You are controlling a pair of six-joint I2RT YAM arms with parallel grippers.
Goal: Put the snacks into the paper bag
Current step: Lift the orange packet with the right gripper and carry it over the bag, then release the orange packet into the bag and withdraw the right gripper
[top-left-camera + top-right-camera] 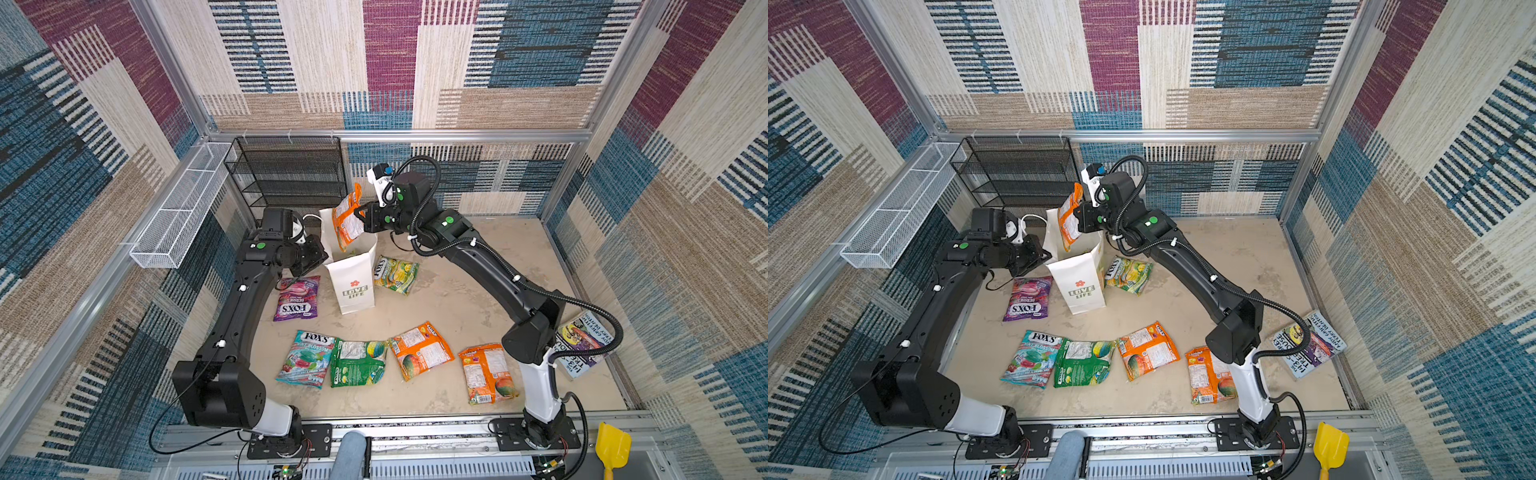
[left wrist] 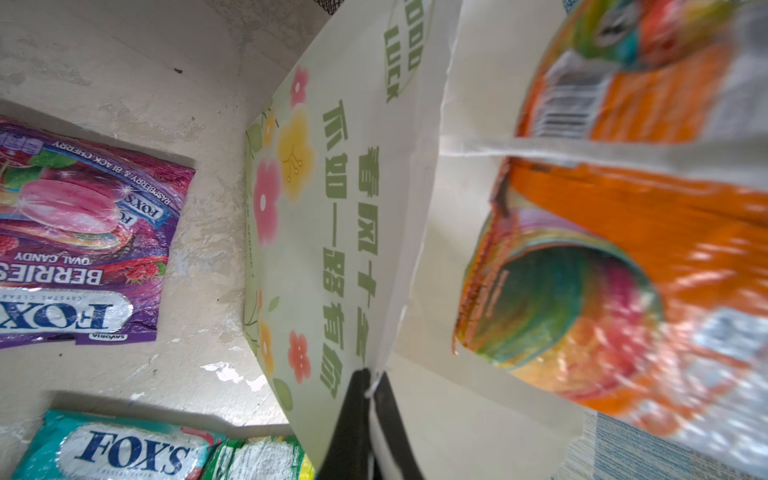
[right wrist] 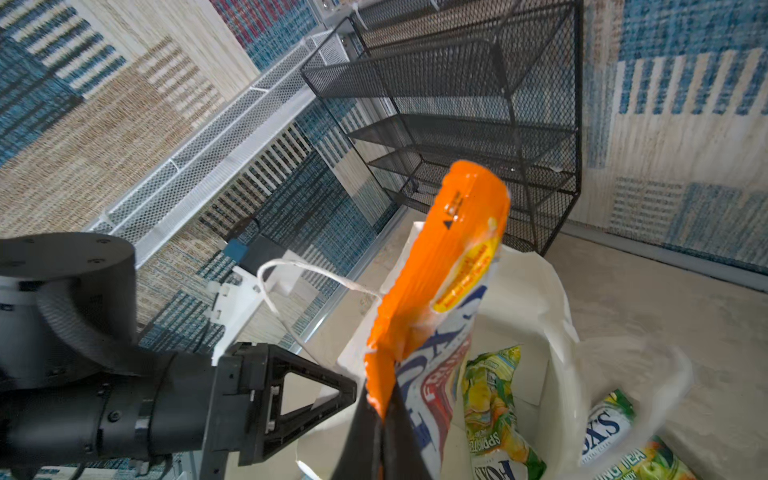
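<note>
An orange snack packet (image 1: 348,220) is hanging upright in the open mouth of the paper bag (image 1: 353,286), the right jaws clamping its edge. The left jaws are pinching the bag's rim. Six more packets (image 1: 422,351) are lying flat on the desk (image 1: 457,282) around the bag.

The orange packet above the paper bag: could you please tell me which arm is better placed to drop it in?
Right. The right fingers are shut on the orange packet, which hangs over the paper bag and its open mouth; the left fingers are pinching the bag's rim, probably holding it open.
</note>
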